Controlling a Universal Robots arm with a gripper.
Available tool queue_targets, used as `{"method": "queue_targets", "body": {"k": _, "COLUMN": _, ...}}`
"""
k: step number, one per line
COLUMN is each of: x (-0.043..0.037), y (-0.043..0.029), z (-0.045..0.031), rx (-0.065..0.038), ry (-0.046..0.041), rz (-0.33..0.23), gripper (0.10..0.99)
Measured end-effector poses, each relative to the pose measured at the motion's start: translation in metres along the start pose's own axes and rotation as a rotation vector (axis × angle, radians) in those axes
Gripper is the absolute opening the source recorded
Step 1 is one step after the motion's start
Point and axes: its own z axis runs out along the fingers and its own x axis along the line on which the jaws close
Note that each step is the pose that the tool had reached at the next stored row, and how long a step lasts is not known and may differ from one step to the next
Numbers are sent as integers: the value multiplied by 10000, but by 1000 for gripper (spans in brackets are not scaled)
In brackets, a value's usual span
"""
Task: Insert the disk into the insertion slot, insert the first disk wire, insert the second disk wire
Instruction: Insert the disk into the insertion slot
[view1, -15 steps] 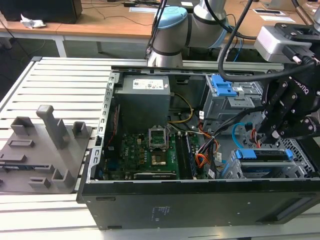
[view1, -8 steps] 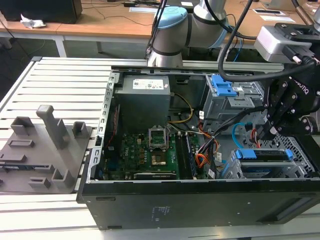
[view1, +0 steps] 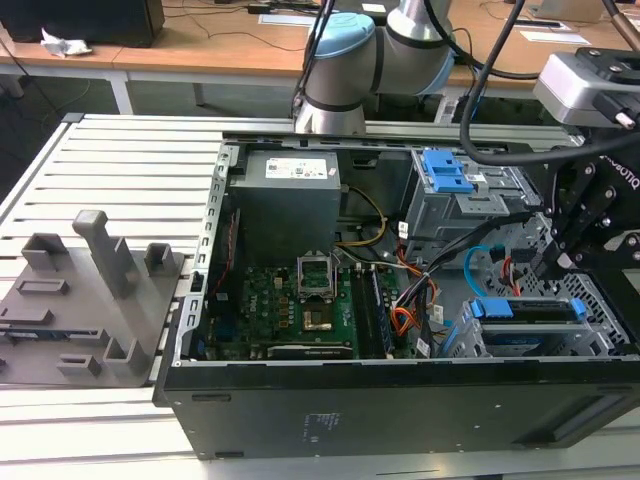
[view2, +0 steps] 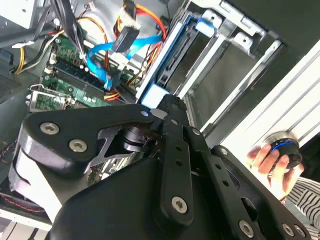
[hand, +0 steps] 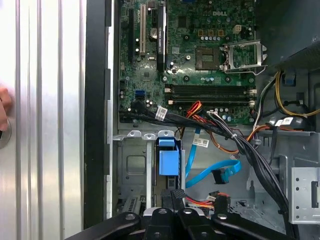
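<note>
— Where is the disk, and which way does it lie?

— The disk (view1: 530, 310) sits in the insertion slot (view1: 462, 342), near the motherboard (view1: 290, 300). Its long axis runs straight away from the motherboard, and its blue-tabbed end (hand: 167, 162) faces the board.

— How does it look?

— Mostly its bright blue bracket shows, along a dark drive edge.

— Counts?

— One disk. Two grey drive cages: the low slot and a taller cage with a blue latch (view1: 445, 172), both beside the motherboard. One second disk wire (hand: 210, 175), a light blue loop whose dark plug hangs unplugged beside the disk. One first disk wire (hand: 202, 202), orange, red and black, its black plug loose there too. One person's hand (view2: 267, 160), well apart from the motherboard, outside the case.

— And the claw?

— The gripper (hand: 177, 196) hovers over the disk's middle, jaws drawn together with nothing between them.
</note>
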Motion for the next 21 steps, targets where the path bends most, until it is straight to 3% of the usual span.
{"method": "queue_targets", "body": {"k": 3, "x": 0, "y": -19, "z": 55, "rx": -34, "ry": 3, "rz": 2, "gripper": 106}}
{"method": "queue_targets", "body": {"k": 5, "x": -1, "y": -32, "z": 153, "rx": -62, "ry": 4, "rz": 1, "gripper": 106}}
{"method": "queue_targets", "body": {"k": 10, "x": -1, "y": -50, "z": 252, "rx": -78, "ry": 4, "rz": 1, "gripper": 106}}
{"method": "queue_targets", "body": {"k": 21, "x": -1, "y": -58, "z": 269, "rx": -78, "ry": 4, "rz": 1, "gripper": 106}}
